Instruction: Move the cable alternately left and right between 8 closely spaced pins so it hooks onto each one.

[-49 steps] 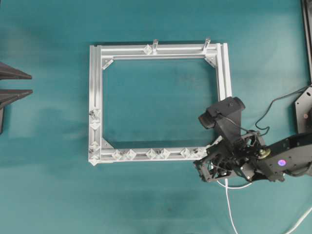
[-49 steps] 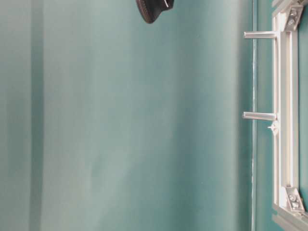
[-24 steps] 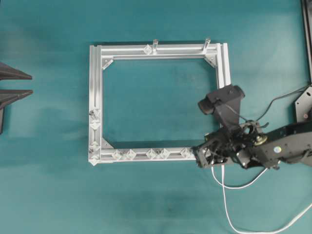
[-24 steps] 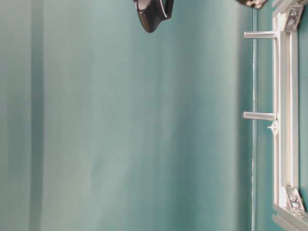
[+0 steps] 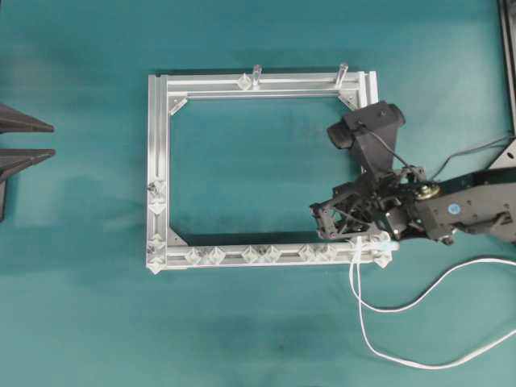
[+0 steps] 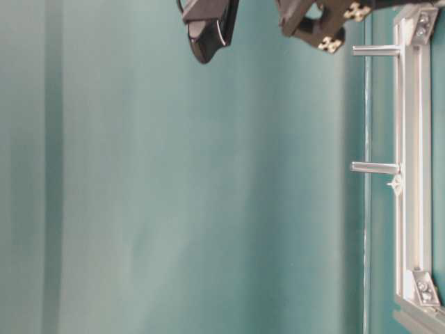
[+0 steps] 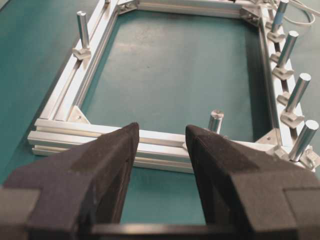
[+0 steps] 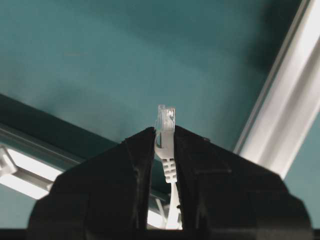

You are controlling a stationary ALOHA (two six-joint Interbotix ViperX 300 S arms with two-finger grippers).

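So from overhead, the right gripper [image 5: 322,222] sits over the bottom-right corner of the silver frame [image 5: 158,161], just above the rail with the pins [image 5: 258,254]; the cable [image 5: 403,359] trails off it in loops over the teal table [image 5: 81,322]. Right wrist view: jaws clamped on the cable's plug [image 8: 165,131], tip poking out. Left wrist view: the left gripper [image 7: 161,145] hangs spread wide, holding nothing, well to the left of the frame.
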